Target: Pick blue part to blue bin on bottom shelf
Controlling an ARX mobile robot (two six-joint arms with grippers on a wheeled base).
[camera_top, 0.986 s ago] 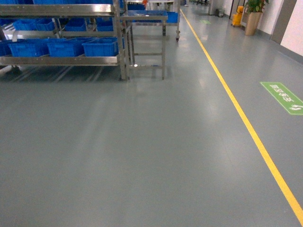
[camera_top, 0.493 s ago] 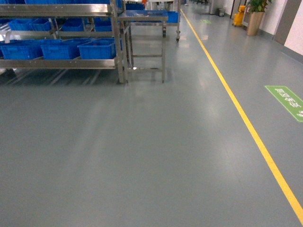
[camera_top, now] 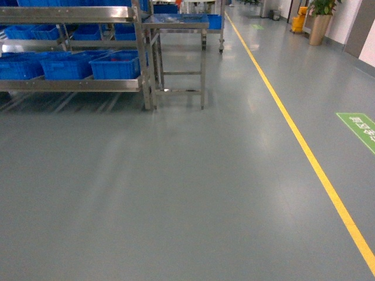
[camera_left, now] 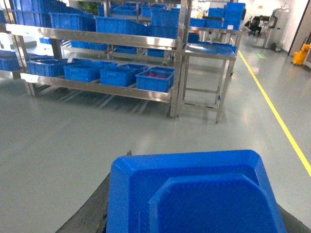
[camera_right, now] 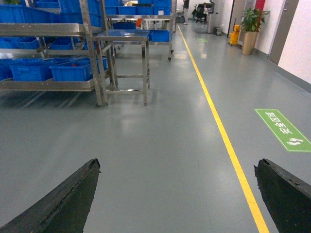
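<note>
Grey floor lay ahead. Left pincer (camera_left: 194, 213) gripped the blue part (camera_left: 194, 191); right pincer (camera_right: 177, 204) was open. You needed a square approach to the bottom shelf (camera_top: 70, 84).

Only the gripper fingers show, and only in the wrist views. The right gripper (camera_right: 177, 199) has two black fingers (camera_right: 63, 204), broad wedges with rough, chipped-looking edges (matte, no markings visible). On the left gripper (camera_left: 194, 213) just dark grey-black finger edges (camera_left: 87, 216) peek out at the bottom.
</note>
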